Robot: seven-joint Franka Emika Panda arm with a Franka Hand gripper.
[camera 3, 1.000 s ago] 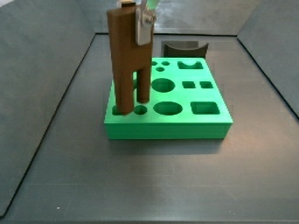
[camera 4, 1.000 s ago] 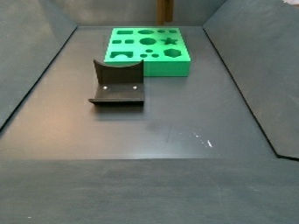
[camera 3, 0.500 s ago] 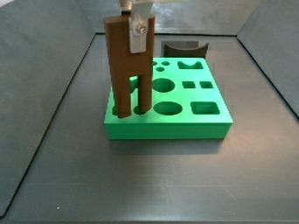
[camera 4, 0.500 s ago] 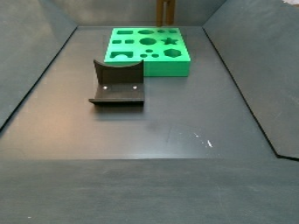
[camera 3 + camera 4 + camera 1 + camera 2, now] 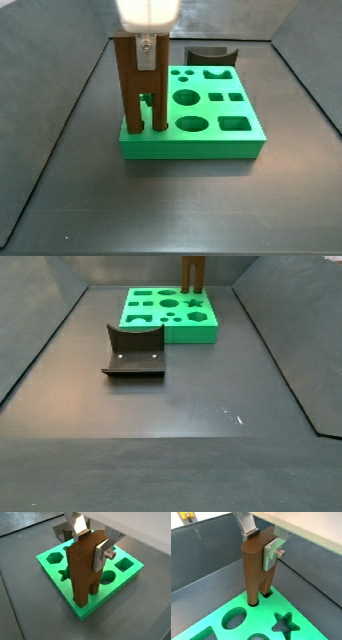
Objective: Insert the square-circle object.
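Note:
The square-circle object (image 5: 146, 85) is a tall brown forked piece standing upright. Its two leg tips are just over two holes at one end of the green block (image 5: 214, 135). The gripper (image 5: 143, 45) is above the block and shut on the piece's top; both wrist views show it (image 5: 91, 543) (image 5: 261, 544) with a silver finger (image 5: 103, 553) (image 5: 272, 552) flat on each side. In a side view only the piece's lower part (image 5: 193, 274) shows, at the far edge of the green block (image 5: 154, 324), and the gripper is out of frame.
The dark fixture (image 5: 134, 352) stands on the grey floor beside the green block, and in a side view it (image 5: 211, 54) shows behind the block. Other shaped holes (image 5: 194, 124) in the block are open. Grey walls (image 5: 47, 326) ring the floor.
The gripper has moved down with the brown piece. The piece was slightly tilted and higher. It now stands upright with its legs lower, just over the block's holes.

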